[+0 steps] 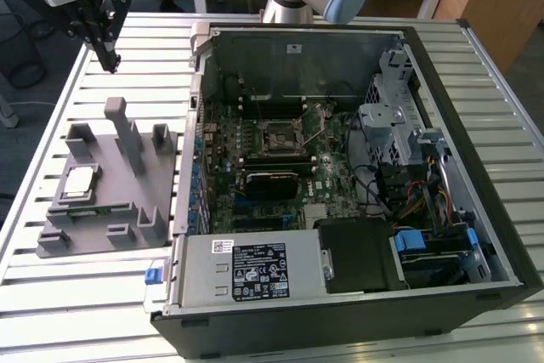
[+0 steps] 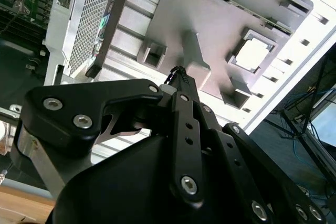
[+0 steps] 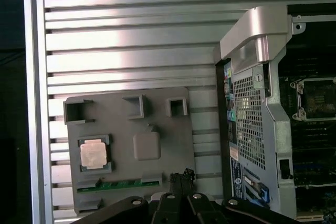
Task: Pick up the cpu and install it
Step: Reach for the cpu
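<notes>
Silvery-grey cpu (image 1: 78, 182), flat in the grey holder (image 1: 110, 191), nine o'clock of the case (image 1: 340, 53) in the exterior view. Likely light, stiff, fragile: grip opposite edges. Jaws clenched, empty.

Bright, even light glares off the slatted table (image 3: 131, 40) and washes the cpu (image 2: 251, 55) white.

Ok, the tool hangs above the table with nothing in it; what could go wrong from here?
1. The small silvery square cpu sits in a walled nest on the grey fixture plate, beside tall grey posts; the black tool, shut and well clear of the plate, might clip those coming down.
2. The black metal-framed motherboard socket lies deep inside the open computer case, so the case wall could be struck or the chip seated askew.
</notes>
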Robot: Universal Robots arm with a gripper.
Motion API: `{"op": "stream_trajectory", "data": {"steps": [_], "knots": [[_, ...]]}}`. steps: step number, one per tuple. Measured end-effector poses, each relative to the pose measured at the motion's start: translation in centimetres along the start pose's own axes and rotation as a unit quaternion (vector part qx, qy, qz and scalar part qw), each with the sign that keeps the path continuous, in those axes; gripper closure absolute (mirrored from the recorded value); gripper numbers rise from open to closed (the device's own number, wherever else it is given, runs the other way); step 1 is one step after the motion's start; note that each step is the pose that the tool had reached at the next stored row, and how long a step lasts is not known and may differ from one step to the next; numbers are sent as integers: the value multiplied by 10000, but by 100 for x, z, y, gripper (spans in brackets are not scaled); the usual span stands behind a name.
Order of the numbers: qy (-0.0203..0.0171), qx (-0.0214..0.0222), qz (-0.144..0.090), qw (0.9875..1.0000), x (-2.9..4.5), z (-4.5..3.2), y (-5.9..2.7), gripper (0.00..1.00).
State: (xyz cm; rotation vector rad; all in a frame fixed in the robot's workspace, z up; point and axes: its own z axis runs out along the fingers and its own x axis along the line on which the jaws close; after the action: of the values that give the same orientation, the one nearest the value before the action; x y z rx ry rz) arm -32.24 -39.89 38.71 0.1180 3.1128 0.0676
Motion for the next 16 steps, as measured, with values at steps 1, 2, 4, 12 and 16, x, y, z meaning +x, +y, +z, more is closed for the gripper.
{"op": "stream_trajectory", "data": {"steps": [1, 2, 4, 12, 16], "knots": [[0, 0, 0, 10000, 16, 1, -1, 89], [0, 0, 0, 10000, 32, 1, -3, 89], [0, 0, 0, 10000, 62, 2, -5, 89], [1, 0, 0, 10000, 205, 5, -16, 89], [6, 0, 0, 10000, 280, 7, -22, 89]]}}
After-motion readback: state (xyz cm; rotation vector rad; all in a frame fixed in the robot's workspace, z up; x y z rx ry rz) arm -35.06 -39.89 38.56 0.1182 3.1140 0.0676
